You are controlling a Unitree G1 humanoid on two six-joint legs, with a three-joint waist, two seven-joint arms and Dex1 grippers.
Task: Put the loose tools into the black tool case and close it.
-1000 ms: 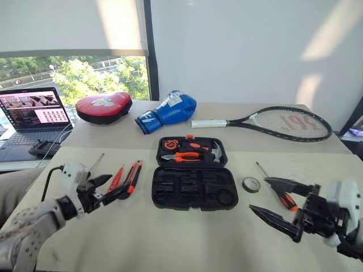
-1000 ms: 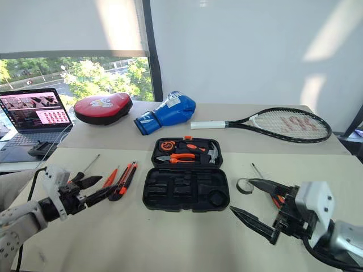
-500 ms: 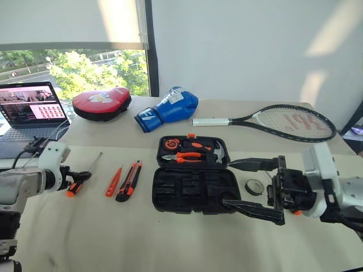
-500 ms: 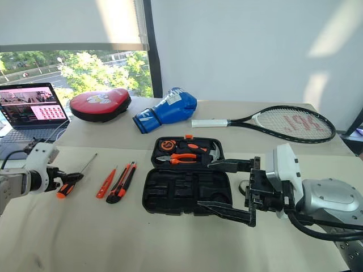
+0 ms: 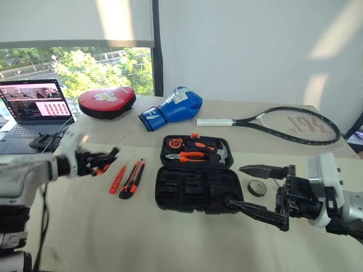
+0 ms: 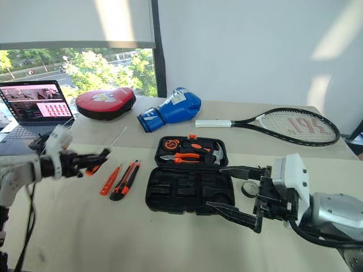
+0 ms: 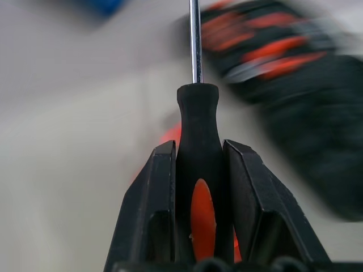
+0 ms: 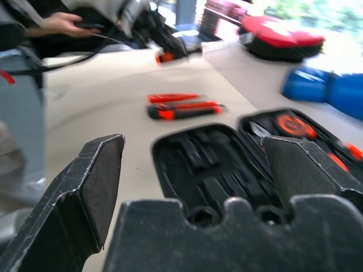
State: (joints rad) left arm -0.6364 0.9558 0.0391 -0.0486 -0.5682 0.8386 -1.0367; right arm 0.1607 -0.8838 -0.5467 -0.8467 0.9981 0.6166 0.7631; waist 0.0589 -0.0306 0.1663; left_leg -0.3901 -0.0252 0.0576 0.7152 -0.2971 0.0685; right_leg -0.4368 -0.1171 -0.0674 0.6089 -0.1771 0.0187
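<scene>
At far left a laptop [image 5: 35, 105] is seen open on the table [image 5: 170, 243], w/ a red pad [image 5: 106, 102] to the right of it. The left end effector [image 6: 93, 161] is held above the table's left part, clamped on a screwdriver [image 7: 198, 170] w/ black-and-orange handle; in the left wrist view the handle is pinched between both fingers [image 7: 148, 209] and the thin shaft is pointed away from the wrist.

Just right of that, two loose tools are laid flat on the table, side by side: a small orange screwdriver [image 5: 117, 179] and an orange-and-black utility knife [image 5: 132, 178]. A blue boxing glove [image 5: 173, 109] is seen further back.

At centre the black tool case [image 5: 195, 190] is lying open. Its far half is filled w/ orange-and-black tools, incl. pliers [image 5: 187, 157] and a hammer [image 5: 221, 152]; the near half's moulded slots are bare.

Right of the case a small black tape roll [image 5: 257, 187] is lying flat on the table, near the case's right edge. A tennis racket [image 5: 283, 122] is laid across the back right.

The right end effector [image 5: 249, 187] is hung near the case's right front corner, fingers [image 8: 91, 187] spread wide, nothing between them. In the right wrist view a person's hand [image 8: 62, 22] is seen beyond the table.
</scene>
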